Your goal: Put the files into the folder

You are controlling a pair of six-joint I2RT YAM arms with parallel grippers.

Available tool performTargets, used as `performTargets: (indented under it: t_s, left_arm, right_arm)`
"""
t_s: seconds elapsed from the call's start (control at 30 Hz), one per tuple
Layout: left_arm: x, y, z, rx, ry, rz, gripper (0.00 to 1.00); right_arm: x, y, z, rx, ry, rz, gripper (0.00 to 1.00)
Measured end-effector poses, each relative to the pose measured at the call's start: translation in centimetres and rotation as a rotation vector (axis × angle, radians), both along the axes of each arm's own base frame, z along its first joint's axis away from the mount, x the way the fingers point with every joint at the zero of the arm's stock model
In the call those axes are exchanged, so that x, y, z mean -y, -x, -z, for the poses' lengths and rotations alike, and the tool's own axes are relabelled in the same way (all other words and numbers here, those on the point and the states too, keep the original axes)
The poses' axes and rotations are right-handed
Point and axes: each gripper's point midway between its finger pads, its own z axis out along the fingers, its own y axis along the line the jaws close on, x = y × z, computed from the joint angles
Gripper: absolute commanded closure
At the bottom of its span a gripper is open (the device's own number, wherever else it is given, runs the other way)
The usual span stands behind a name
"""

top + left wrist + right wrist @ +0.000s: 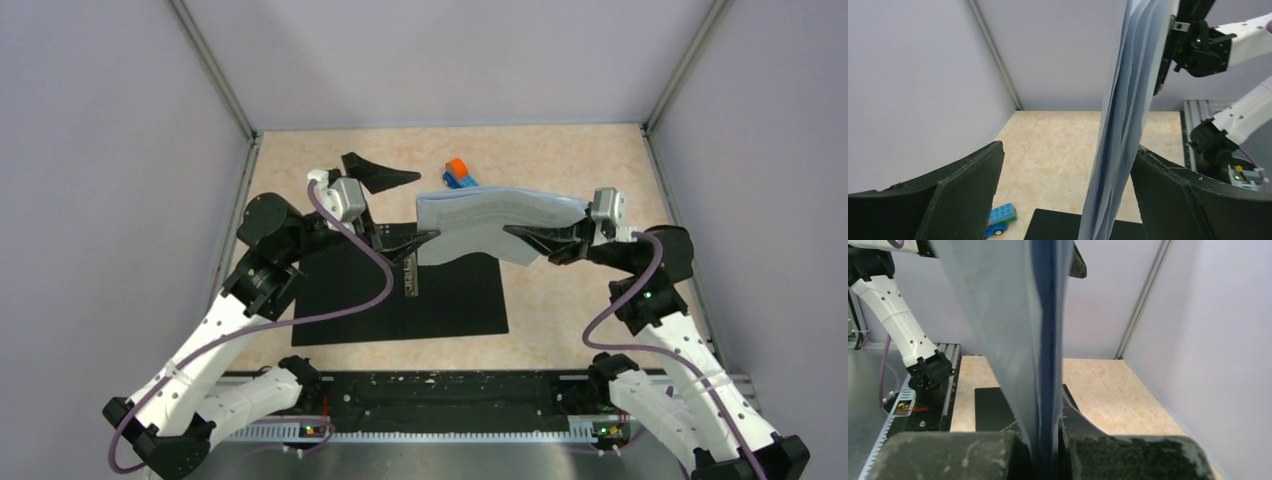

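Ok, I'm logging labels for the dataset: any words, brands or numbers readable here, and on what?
None can be read.
The files look blank.
The open folder shows its black inside and a pale strip with print too small to read.
The toy truck is too small to show any print.

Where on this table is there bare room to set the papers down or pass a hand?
Bare table lies between the folder and the right arm, and along the far wall either side of the toy truck. Crowded: the middle, where the right gripper holds the papers, reaching into the open left gripper.
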Motion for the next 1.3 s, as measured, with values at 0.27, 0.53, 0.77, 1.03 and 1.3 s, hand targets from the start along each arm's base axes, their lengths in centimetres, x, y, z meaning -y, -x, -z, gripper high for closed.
performTargets:
  t_s: [0.27,0.53,0.77,1.03,1.3]
  left_arm:
    - [1.6,0.4,3.4,-0.114,-0.092,0.109,0.18]
    - [2.2,0.8,4.8,-0.183,-0.088,0.156,0.64]
    - [2.6,0.2,5.7,-0.262,-0.053,0.146,1.0]
    - [2.1,-1.8,6.1,-0.48,-0.021,0.019,1.0]
    - [1.9,-1.5,4.9,-0.629,-0.017,0.004,1.0]
  right_arm:
    - [-0.1,0.2,0.7,-0.048,0.027,-0.015,1.0]
    - [-0.1,0.2,0.2,-0.051,0.037,-0.009,1.0]
    - [-0.1,-0.3,0.6,-0.072,0.042,0.004,0.92]
    - [0.1,-2.2,0.5,-0.206,-0.026,0.076,0.55]
    - [-0.6,-4.5,2.3,-0.417,-0.053,0.077,0.59]
